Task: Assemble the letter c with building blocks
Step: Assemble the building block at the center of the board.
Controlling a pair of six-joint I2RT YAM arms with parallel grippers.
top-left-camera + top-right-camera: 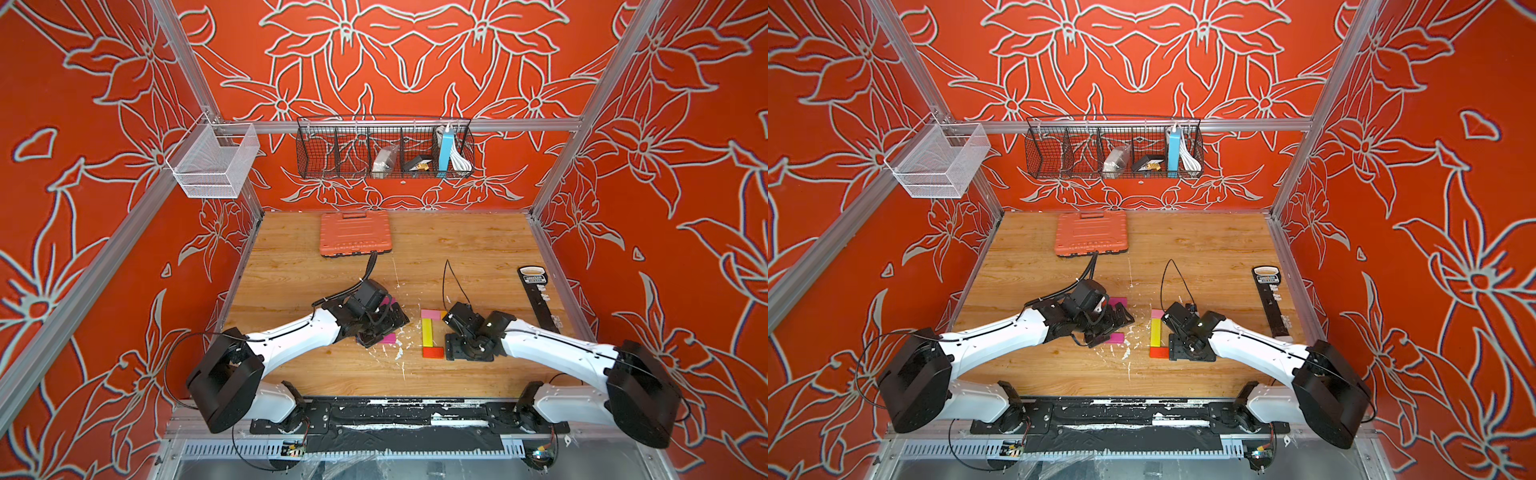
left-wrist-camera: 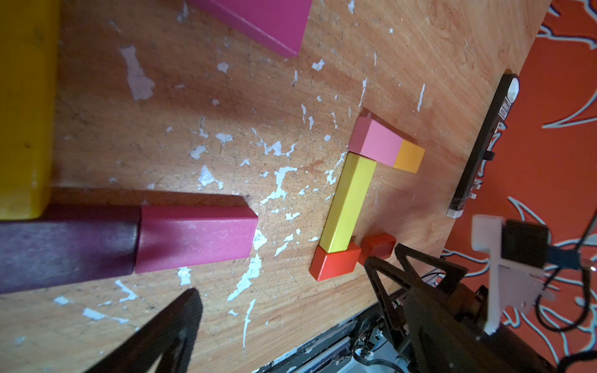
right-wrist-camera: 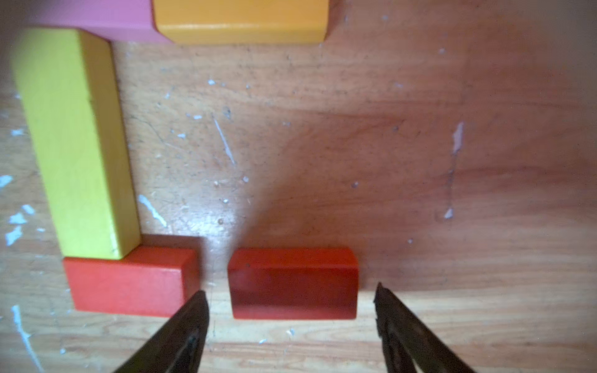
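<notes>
Dark red block unheld, right fingers spread either side

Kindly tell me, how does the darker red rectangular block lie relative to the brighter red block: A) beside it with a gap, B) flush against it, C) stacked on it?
A: in the right wrist view, the wooden table shows between the darker red rectangular block and the brighter red rectangular block.
</notes>
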